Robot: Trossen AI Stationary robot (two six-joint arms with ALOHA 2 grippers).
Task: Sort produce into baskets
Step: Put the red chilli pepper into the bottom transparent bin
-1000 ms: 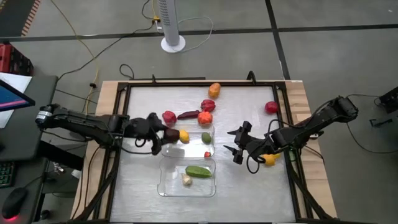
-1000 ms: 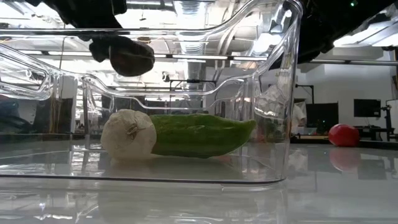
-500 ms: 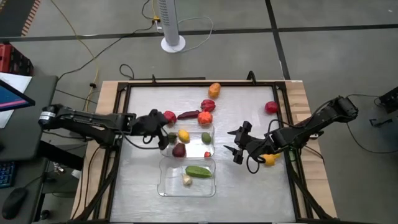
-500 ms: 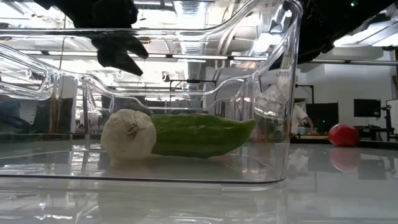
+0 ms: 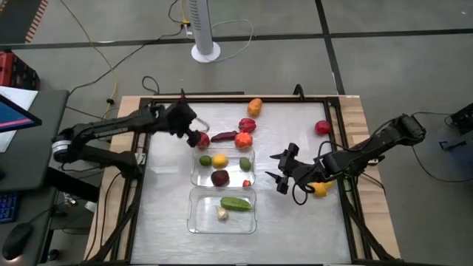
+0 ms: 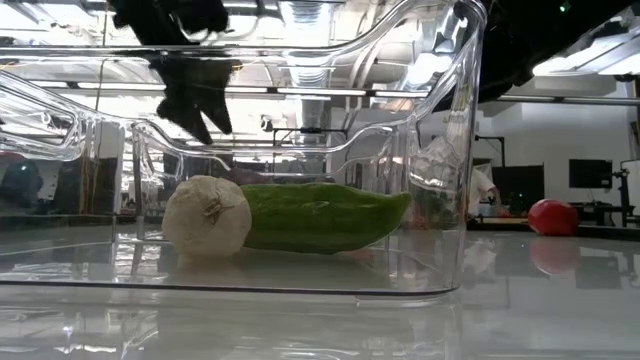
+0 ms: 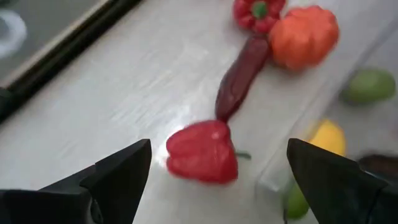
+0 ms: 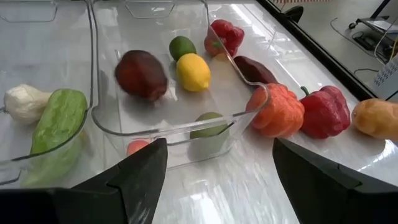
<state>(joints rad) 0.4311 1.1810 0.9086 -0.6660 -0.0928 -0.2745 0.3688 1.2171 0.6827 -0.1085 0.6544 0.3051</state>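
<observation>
Since dark purple piece [image 5: 219,177] dropped into far basket [image 5: 198,177], left pincer [image 5: 194,129] released, moved over red pepper [image 5: 202,139]; right pincer [image 5: 278,171] gaping, idle just right of the tubs.

High view straight down over the whole table [image 5: 295,229] and both arms, low view level at tabletop, close against the near tub [image 6: 440,150], left wrist view close over a red pepper [image 7: 202,151], right wrist view across both tubs, sharing that pepper.
</observation>
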